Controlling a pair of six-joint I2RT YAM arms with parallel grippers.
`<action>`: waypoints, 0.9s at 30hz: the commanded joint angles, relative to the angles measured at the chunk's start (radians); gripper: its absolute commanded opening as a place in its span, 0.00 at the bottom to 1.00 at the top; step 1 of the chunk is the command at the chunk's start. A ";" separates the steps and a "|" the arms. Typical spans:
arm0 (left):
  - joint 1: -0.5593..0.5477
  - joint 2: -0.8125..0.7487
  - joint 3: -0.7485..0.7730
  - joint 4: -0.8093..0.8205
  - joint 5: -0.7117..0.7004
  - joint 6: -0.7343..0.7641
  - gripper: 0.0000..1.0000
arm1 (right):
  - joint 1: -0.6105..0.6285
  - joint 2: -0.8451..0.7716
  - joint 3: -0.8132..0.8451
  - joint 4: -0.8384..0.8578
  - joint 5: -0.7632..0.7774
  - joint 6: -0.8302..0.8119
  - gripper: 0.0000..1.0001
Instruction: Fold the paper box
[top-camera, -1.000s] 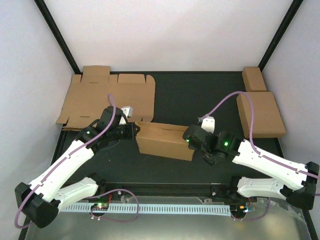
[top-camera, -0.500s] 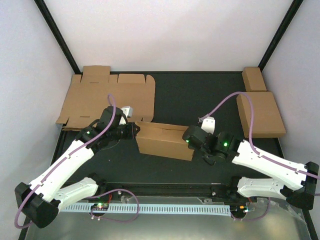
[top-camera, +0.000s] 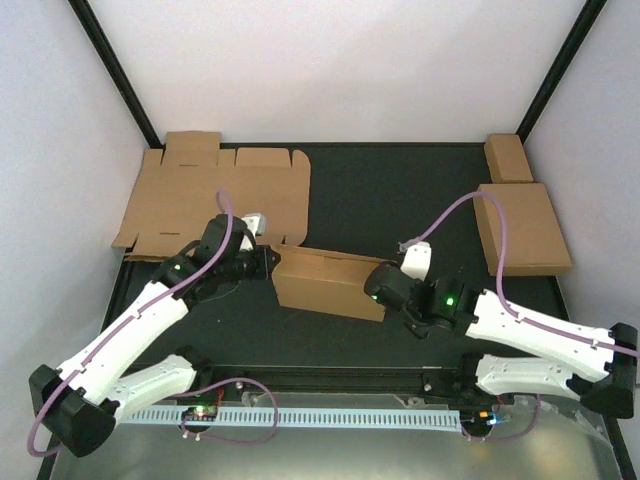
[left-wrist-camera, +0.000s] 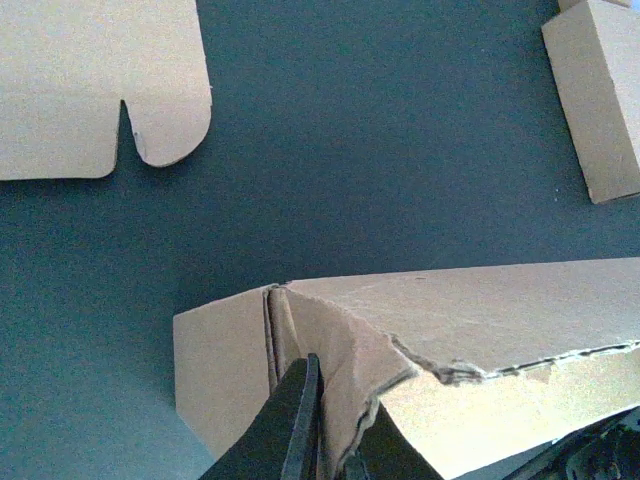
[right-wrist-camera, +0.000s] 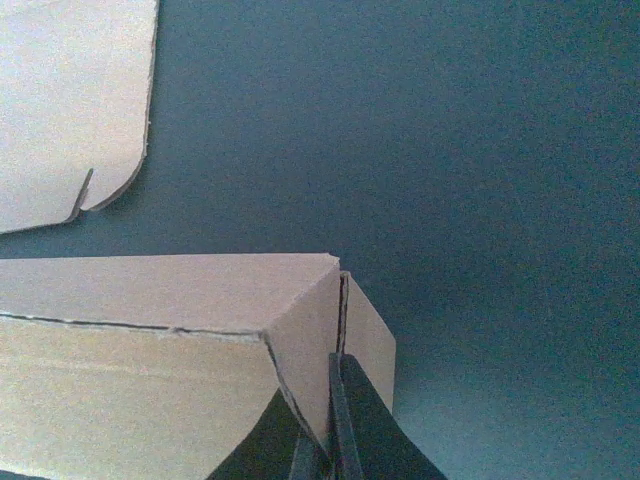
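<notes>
Altogether four cardboard pieces lie on the black table (top-camera: 400, 190), none showing any readable print or label. One is the paper box (top-camera: 328, 281), partly folded into a long shape near the table's middle, between the two arms. One flat die-cut sheet (top-camera: 215, 195) with flaps and rounded tabs lies at the far left corner. Two folded brown boxes sit at the far right edge: a small box (top-camera: 508, 158) and, just nearer, a larger box (top-camera: 522, 228).

Two arms are at work. The left gripper (left-wrist-camera: 325, 425) has its jaws pinched nearly together on the end flap at the paper box's left end, seen close in the left wrist view. The right gripper (right-wrist-camera: 330, 430) has its jaws likewise pressed together on the end flap at the box's right end.
</notes>
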 joint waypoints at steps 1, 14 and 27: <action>-0.011 0.000 -0.023 -0.038 -0.029 -0.004 0.05 | 0.012 0.001 -0.066 -0.086 -0.092 0.045 0.03; -0.017 0.004 -0.006 -0.049 -0.049 0.003 0.05 | 0.013 -0.055 0.007 -0.102 -0.033 -0.028 0.21; -0.017 0.007 0.012 -0.058 -0.042 0.012 0.05 | 0.012 -0.110 0.067 -0.110 -0.028 -0.075 0.48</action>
